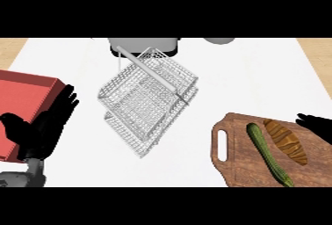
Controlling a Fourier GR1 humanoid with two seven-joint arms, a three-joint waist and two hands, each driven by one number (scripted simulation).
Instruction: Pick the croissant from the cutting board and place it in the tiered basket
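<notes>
We have not started: the croissant (pixel 286 141) lies on the board (pixel 241 154) at four o'clock, beside a cucumber (pixel 268 153). Our right hand (pixel 315 124) nears it, its fingers' state unclear. Our left hand (pixel 40 127) rests open at nine o'clock; the basket (pixel 146 101), centre, holds nothing.

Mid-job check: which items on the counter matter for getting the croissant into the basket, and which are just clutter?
Part of the job:
croissant, lying on the board
cutting board
tiered basket, nothing in it
right hand, at the board's far right edge

Just lying about:
cucumber, beside the croissant on the board
red box, at the left
left hand, open, resting by the box
</notes>
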